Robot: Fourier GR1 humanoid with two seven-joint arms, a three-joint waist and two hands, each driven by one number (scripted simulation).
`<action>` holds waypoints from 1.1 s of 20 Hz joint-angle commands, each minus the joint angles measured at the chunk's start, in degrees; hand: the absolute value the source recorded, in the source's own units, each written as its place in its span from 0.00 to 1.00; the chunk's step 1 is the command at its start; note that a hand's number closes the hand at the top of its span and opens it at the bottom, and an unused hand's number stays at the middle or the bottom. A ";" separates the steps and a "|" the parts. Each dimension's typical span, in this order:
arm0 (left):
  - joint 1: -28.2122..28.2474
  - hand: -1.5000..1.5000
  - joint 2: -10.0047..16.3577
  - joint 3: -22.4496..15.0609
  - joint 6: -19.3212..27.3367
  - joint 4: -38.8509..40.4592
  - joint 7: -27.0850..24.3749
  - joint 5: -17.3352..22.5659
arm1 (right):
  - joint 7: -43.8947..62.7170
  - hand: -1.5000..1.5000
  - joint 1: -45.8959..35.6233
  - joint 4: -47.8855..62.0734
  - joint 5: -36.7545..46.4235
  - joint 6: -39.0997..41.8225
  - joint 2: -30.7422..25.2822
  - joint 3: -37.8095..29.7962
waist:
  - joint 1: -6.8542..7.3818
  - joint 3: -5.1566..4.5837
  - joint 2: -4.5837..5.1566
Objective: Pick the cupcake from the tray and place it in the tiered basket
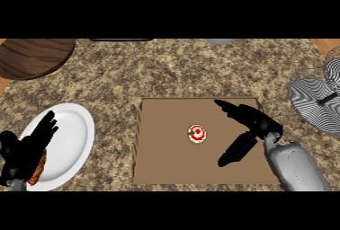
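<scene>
Right hand, seen from the head view, hangs over the right part of the brown tray. It is wide open, with the fingers stretched toward the far left and the thumb pointing near-left, and it holds nothing. The cupcake sits in the gap they frame, just left of the hand and apart from it, near the middle of the tray.

This looks like the approach step: the reach is made but the grasp is not. The next move calls for bringing the hand left and down until fingers and thumb bracket the cupcake, then closing on it. After that comes a lift and a carry to the right, to the black-and-white striped tiered basket at the right edge of the counter.

From above the cupcake is small and round, with a pale rim and a red top marked with white. Being so small, it gives the fingers little to close on.

Left hand rests open at the near left, over a white plate.
</scene>
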 commanded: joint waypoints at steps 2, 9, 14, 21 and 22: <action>3.70 0.50 -1.49 0.68 0.19 -4.48 2.67 -2.04 | -3.78 0.00 0.01 3.39 4.47 -1.98 4.41 0.27 | 0.25 -0.19 0.09; 1.95 0.50 -3.10 2.63 -1.37 -4.17 3.62 -4.62 | -8.98 0.00 -0.15 8.44 10.10 -3.62 7.99 0.31 | 0.14 -0.20 0.11; 2.88 0.50 -4.03 4.81 -3.69 -5.11 4.01 -4.52 | -6.73 0.00 -3.04 10.84 10.94 -3.62 10.96 -0.98 | 0.18 -0.20 0.11; 0.66 0.50 -4.76 6.64 -5.30 -1.19 1.45 -5.93 | -8.54 0.00 1.60 9.33 13.82 -3.72 12.85 1.37 | -0.02 -0.21 0.10; 0.66 0.50 -3.96 6.57 -4.71 -5.47 6.32 -5.65 | -12.30 0.00 -1.24 15.60 14.22 -3.42 12.42 0.14 | 0.22 -0.19 0.14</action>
